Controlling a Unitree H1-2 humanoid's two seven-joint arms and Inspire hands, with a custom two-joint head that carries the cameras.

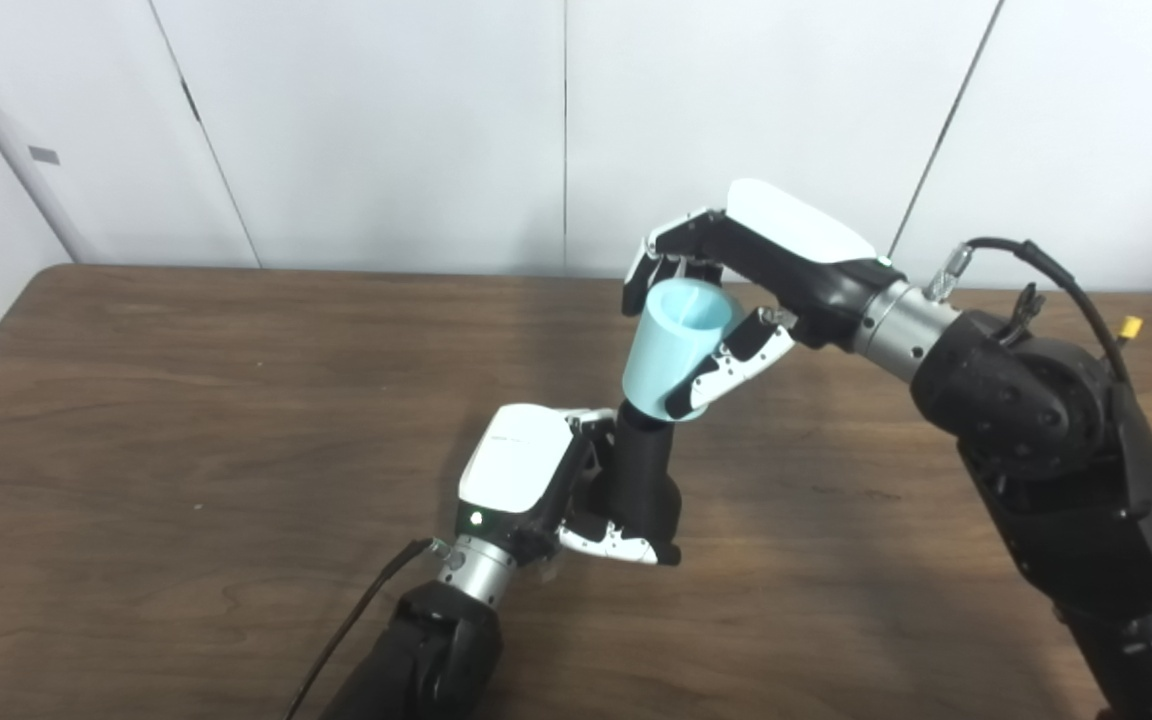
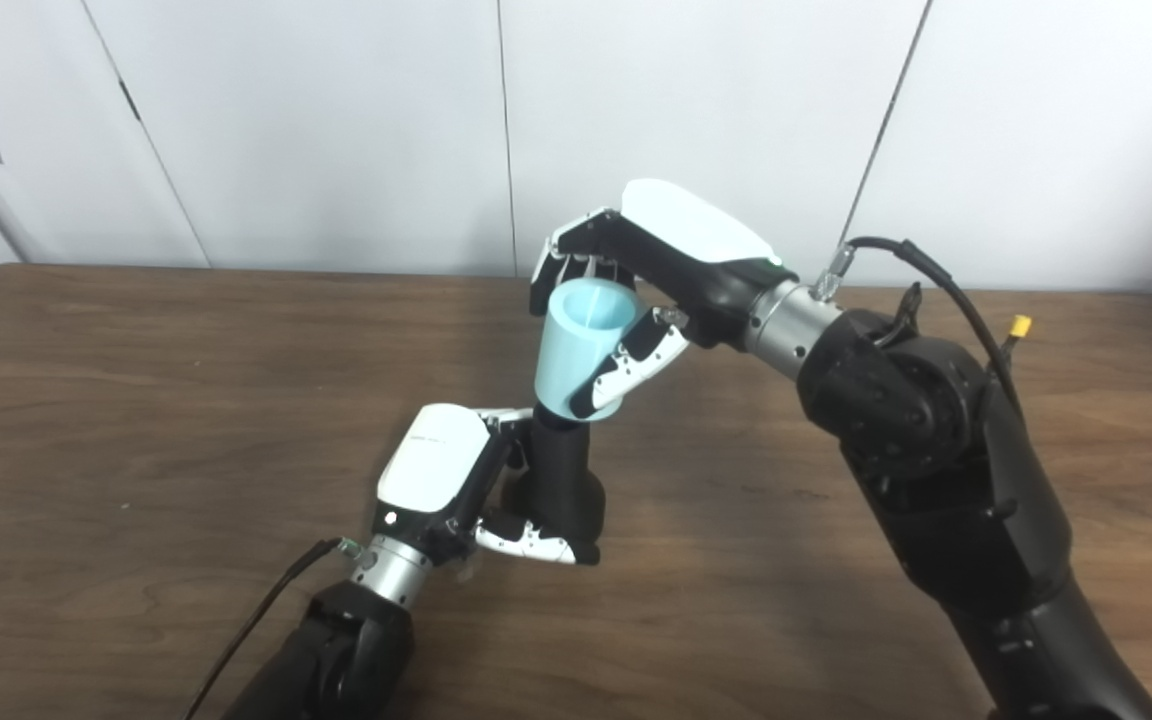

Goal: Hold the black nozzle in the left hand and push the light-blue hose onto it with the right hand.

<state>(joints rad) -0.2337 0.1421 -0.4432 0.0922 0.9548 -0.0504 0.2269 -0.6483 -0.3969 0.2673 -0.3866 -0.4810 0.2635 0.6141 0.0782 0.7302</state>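
**Hose on the nozzle's tip, seating still to judge**

White wall panels stand behind a brown wooden table (image 1: 136,420), where both arms meet above the middle. Right hand (image 1: 736,290) is wrapped round the light-blue hose (image 1: 674,350), fingers behind and thumb across the front. Left hand (image 1: 556,480) is closed round the black nozzle (image 1: 641,470), holding it upright and tilted slightly right. Both grasps look settled, and the hose's lower end sits over the nozzle's top. What remains, I judge, is pushing it further down. How deep the nozzle reaches inside is hidden by the hose wall; the nozzle's base behind the left hand's fingers is hard to make out.
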